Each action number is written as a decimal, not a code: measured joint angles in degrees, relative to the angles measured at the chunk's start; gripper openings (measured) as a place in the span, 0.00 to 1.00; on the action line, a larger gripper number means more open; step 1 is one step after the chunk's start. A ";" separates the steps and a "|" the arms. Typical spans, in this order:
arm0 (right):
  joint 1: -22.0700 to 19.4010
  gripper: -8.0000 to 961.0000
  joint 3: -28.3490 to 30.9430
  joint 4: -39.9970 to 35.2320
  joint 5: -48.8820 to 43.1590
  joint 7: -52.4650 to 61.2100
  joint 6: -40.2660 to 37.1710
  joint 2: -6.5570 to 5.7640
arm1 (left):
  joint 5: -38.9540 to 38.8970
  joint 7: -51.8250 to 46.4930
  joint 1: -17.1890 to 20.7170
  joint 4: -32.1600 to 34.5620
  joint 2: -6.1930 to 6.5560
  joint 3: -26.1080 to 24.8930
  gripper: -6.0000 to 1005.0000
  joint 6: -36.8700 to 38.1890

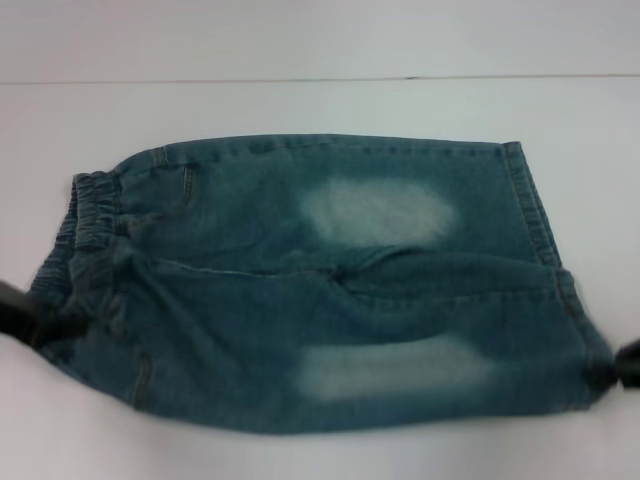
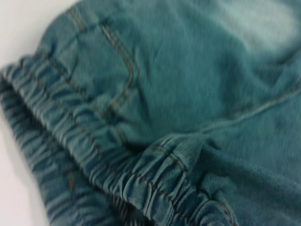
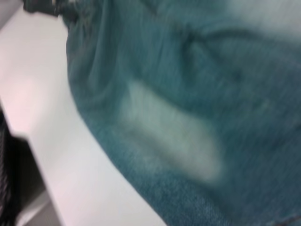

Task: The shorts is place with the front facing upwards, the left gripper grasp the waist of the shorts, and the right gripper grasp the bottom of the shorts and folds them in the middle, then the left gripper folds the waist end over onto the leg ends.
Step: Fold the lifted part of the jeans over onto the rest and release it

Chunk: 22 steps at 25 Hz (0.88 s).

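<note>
My left gripper (image 1: 40, 318) at nine o'clock pinches the elastic waist, my right gripper (image 1: 615, 368) at four o'clock the hem — soft, floppy denim shorts (image 1: 320, 285).

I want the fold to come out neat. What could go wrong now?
The left gripper holds only the near corner of the ruffled waist, so the far side may sag and fold crooked. The right gripper barely pinches the hem corner of the shorts; it might slip out.

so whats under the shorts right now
The white table shows all round the shorts. Both faded patches face up; anything beneath, including the other face, is covered.
</note>
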 joint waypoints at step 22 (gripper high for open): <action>0.04 0.02 6.70 -1.22 26.35 -4.88 21.90 0.84 | -9.09 -10.66 -6.43 1.25 0.55 -3.03 0.07 -8.40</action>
